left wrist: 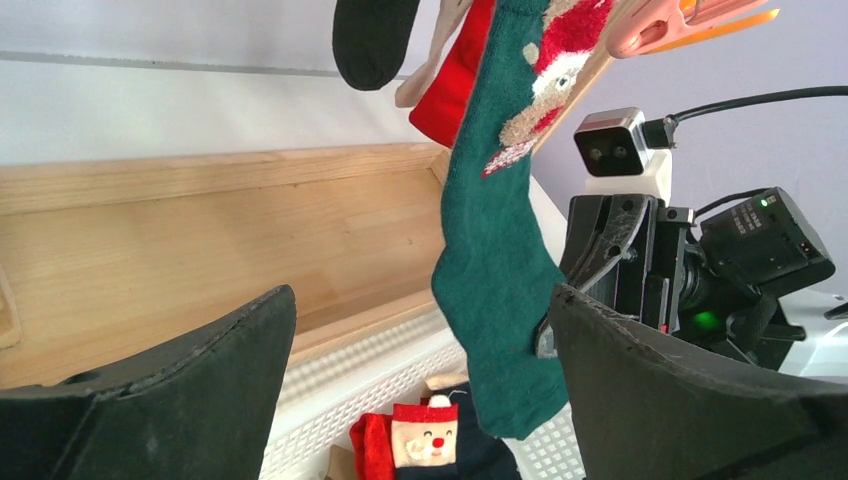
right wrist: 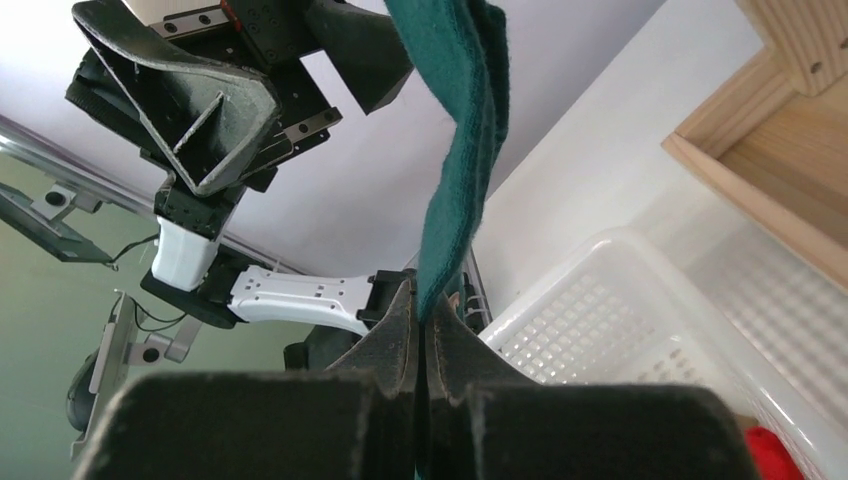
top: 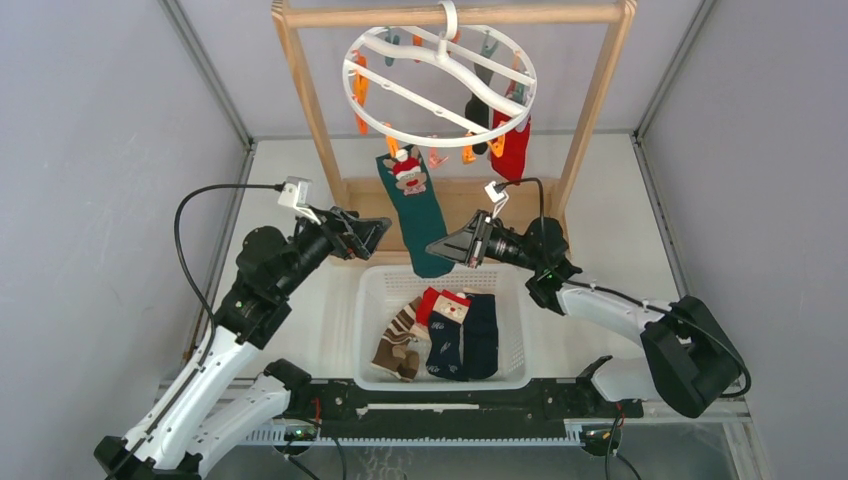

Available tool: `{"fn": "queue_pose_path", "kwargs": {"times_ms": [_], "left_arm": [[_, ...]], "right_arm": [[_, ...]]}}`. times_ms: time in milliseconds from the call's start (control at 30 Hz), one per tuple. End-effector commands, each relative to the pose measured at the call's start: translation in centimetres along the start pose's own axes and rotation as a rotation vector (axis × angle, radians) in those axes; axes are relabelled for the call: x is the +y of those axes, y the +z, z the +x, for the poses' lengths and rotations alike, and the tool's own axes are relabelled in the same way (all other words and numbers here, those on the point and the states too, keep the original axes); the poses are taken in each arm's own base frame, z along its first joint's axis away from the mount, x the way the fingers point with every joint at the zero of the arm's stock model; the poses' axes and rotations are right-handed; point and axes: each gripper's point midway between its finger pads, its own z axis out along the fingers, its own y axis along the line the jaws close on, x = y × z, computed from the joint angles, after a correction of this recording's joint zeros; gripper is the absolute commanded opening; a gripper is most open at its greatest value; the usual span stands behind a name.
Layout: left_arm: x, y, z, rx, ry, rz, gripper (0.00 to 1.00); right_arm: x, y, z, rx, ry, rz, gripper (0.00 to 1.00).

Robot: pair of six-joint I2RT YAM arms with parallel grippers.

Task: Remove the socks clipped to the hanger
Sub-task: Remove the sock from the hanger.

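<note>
Nearest the lens, the left arm's white links are rising from the near edge of the worktop (top: 620, 220), and the left tool (top: 375, 232) is standing with its jaws wide apart, gripping nothing, just beside the dark green sock (top: 420, 215); that sock, soft knit with a fuzzy reindeer figure at its cuff, is hanging from an orange plastic clip (left wrist: 680, 20) under the hanger (top: 351, 72), its toe dangling over the white latticed basket (top: 368, 300), where a few freed socks (top: 445, 335) are lying limp; the right tool (right wrist: 420, 335) is pinching the green sock's lower edge, its jaws pressed together on a thin fold of fabric. Trouble is likely waiting in that small bite: a pull could be sliding the stretchy knit out of the pinch while the clip is holding firm; a harder tug could be dragging the rigid, spoked ring sideways, since it is hanging freely by one hook from the wooden rack (top: 310, 110); a swinging ring could be knocking the black sock (top: 480, 110) and the red sock (top: 512, 148), both clipped farther right; the two tools, working close together, could also be colliding.
</note>
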Motion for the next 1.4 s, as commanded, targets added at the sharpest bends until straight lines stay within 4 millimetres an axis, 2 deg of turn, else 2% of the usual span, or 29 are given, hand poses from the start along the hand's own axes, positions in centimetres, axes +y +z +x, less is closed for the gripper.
{"fn": "queue_pose_path", "kwargs": {"times_ms": [0,200,633,1067,1367], "left_arm": [[-2.0,-0.4,-2.5,-0.065,0.018,0.067,1.0],[-2.9,-0.4,-3.0,-0.074,0.006,0.107,1.0],[-5.9,0.5,-5.9,-0.136,-0.025,0.224,1.0],[-6.5,0.9,-6.1,-0.14,-0.02,0.247,1.0],[-7.7,1.8,-6.8,-0.156,0.017,0.25,1.0]], "right_arm": [[0.0,-1.2,-0.4,0.013,-0.014,0.029,0.0],[-0.4,-2.9,-0.7,0.025,-0.008,0.062,0.0],[-1.5,-5.2,-1.6,0.014,0.014,0.084,0.0],[-2.4,-7.7,-4.0,-0.068,0.02,0.115,0.0],[-1.9,-7.9,-4.1,-0.066,0.023,0.104,0.0]]}}
